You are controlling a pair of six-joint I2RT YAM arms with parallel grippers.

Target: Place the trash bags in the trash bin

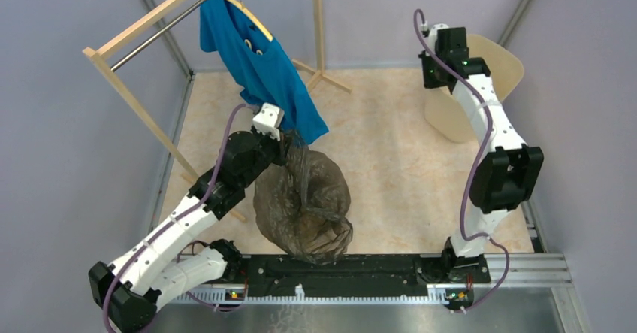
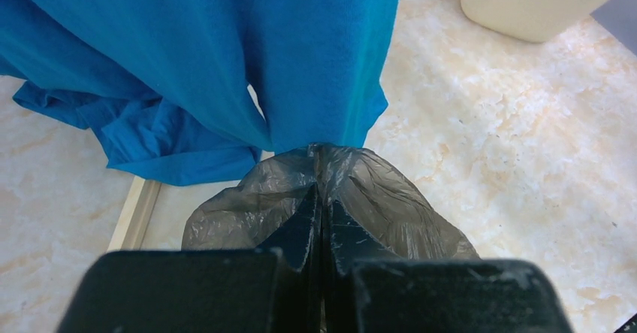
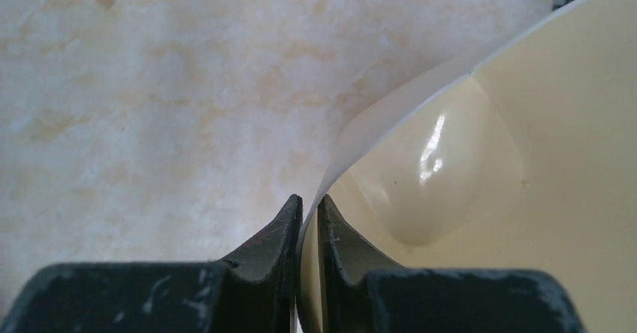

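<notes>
The left gripper [image 2: 321, 200] is pinching the gathered neck of the trash bag [image 1: 304, 205], which is hanging just under the blue shirt [image 1: 263, 66]; its contents are hard to make out. Well apart, the right gripper [image 3: 309, 207] is clamping the rim of the trash bin [image 3: 526, 160], whose inside is showing only smooth cream plastic.

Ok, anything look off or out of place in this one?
The dark glossy plastic trash bag, pinched in the left gripper, is held up against the hem of the blue shirt hanging on the wooden rack; it could snag. No spill or tear shows.
</notes>
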